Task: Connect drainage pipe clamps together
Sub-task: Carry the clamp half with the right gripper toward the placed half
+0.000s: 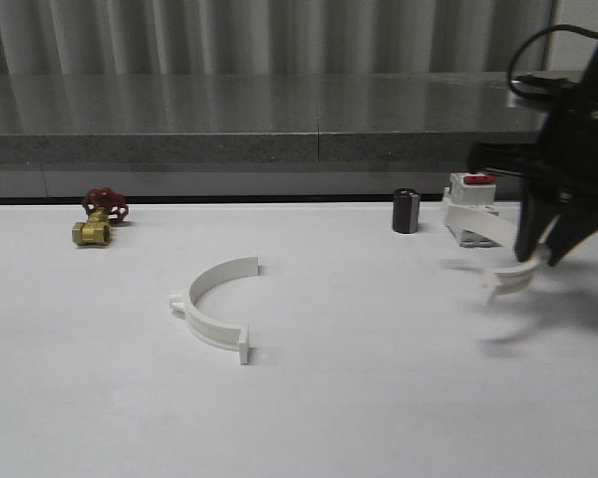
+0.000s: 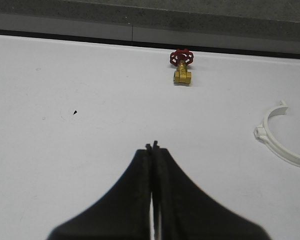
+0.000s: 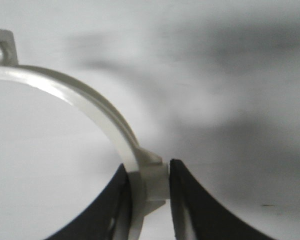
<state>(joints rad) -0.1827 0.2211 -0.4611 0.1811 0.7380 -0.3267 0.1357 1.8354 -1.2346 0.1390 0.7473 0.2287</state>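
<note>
Clamp half (image 3: 115, 130) pinched in right hand (image 3: 147, 185); other half (image 1: 214, 309) on table (image 1: 329, 398).

Both clamp halves (image 1: 215, 309) (image 3: 90, 115) look smooth white plastic; the valve (image 1: 98, 221) is shiny brass, the table (image 1: 309, 418) matt white

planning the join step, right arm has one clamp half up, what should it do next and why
Probably carry the held clamp half left, toward the other half lying on the table. The right end effector is shut on its half at the outer tab, lifted near the breaker, well apart from its mate. The left end effector is shut and holds nothing.
</note>
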